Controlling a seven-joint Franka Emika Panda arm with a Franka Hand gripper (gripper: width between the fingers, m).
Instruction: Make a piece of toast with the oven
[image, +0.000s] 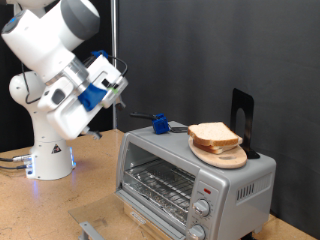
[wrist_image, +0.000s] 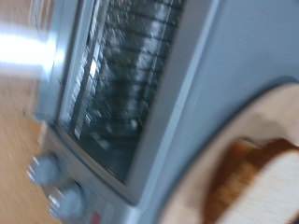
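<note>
From the exterior view I see my gripper (image: 120, 88) raised in the air at the picture's upper left, well above the wooden table (image: 60, 205) and pointing towards the right. The fingers are small and dark against the background here, so I cannot tell whether they are spread or pressed together; nothing shows between them. The oven (image: 190, 172) sits to the right and lower, its glass door folded down open with the wire rack visible inside, two knobs (image: 200, 218) at its near right corner. On the oven's top lies a round wooden board (image: 222, 157), and the piece of toast (image: 213, 135) rests on that board, well apart from the gripper, to its right and below its height. A blue-handled tool (image: 155, 122) lies on the far left part of the oven's top, between the gripper and the bread.

In the wrist view, blurred, I see the oven's open front (wrist_image: 126, 84) and the rack inside it, the two knobs (wrist_image: 54, 187), and an edge of the board (wrist_image: 201, 163) with the toast's brown crust (wrist_image: 252, 177). No fingers show in this view.
</note>
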